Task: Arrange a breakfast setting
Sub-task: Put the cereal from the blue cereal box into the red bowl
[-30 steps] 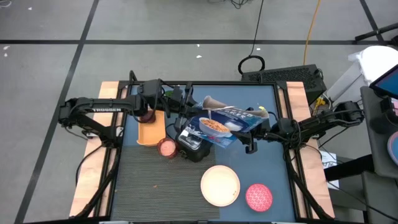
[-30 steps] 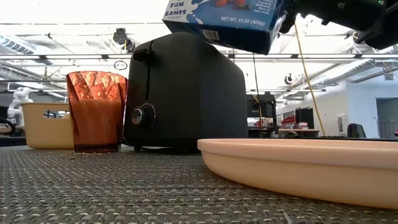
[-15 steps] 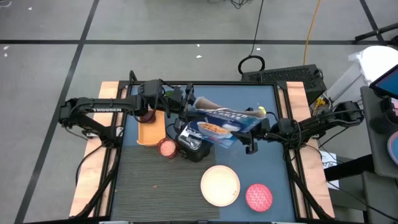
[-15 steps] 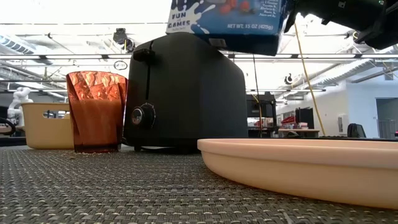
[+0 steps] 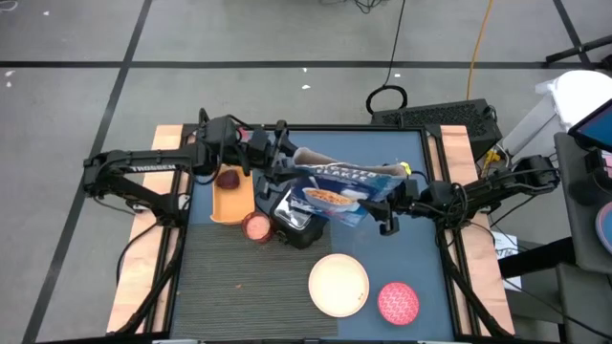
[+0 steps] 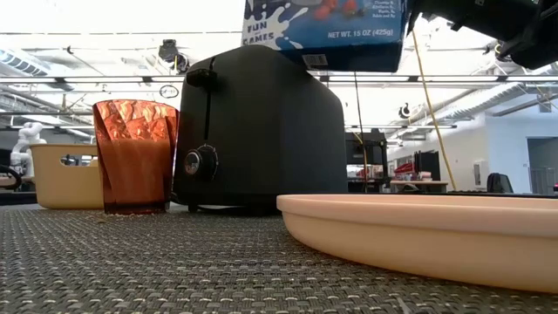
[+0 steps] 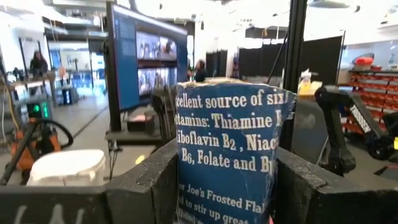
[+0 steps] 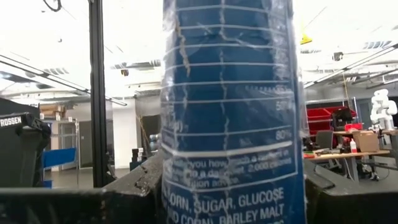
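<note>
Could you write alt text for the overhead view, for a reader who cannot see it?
A blue cereal box hangs above a black toaster mid-table, held at one end by the right gripper, the left gripper at its other end. Nearer the front edge sit a cream plate and a pink bowl.

One cereal box (image 5: 339,183), one toaster (image 5: 295,222), one plate (image 5: 338,285), one pink bowl (image 5: 399,301), one orange container (image 5: 232,194), one red cup (image 5: 256,226).

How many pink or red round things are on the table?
3 that I can see. A small red cup stands beside the black toaster, next to the orange container, which holds a dark red round thing. A pink bowl sits beside the cream plate. More may hide under the cereal box.
</note>
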`<state>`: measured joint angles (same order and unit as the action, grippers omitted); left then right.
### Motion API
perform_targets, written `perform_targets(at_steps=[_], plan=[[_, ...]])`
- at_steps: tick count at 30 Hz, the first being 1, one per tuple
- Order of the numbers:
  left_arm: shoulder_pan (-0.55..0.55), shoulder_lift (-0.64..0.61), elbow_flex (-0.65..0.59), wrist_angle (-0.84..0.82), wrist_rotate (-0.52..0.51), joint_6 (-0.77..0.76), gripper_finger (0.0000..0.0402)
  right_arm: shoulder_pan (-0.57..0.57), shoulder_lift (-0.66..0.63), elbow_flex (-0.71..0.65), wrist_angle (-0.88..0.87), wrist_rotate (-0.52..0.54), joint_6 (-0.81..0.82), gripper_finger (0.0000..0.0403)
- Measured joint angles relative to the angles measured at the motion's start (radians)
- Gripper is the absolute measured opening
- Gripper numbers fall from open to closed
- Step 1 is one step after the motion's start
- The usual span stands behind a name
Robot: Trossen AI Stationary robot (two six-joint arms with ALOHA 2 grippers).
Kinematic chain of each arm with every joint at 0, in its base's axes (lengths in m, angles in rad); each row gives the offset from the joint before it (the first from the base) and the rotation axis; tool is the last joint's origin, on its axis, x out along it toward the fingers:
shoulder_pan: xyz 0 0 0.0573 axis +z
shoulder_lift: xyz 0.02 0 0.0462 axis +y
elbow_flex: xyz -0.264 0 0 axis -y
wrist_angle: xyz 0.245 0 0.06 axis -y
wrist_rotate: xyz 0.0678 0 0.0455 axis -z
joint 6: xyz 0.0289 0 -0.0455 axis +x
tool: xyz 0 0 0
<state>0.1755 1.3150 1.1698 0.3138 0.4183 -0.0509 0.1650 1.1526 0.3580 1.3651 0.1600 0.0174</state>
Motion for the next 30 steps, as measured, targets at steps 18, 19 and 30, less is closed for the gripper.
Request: perform_targets(at_steps=[18, 19, 30], plan=[[0.024, -0.121, -0.001, -0.150, 0.000, 0.012, 0.0195, 0.000, 0.000, 0.000, 0.008, -0.004, -0.003, 0.0141], [0.028, -0.140, -0.001, -0.184, 0.000, 0.021, 0.0195, 0.000, 0.000, 0.000, 0.012, -0.007, -0.003, 0.0141], [0.062, -0.365, -0.001, -0.572, -0.004, 0.048, 0.0195, 0.000, 0.000, 0.000, 0.068, -0.008, -0.003, 0.0126]])
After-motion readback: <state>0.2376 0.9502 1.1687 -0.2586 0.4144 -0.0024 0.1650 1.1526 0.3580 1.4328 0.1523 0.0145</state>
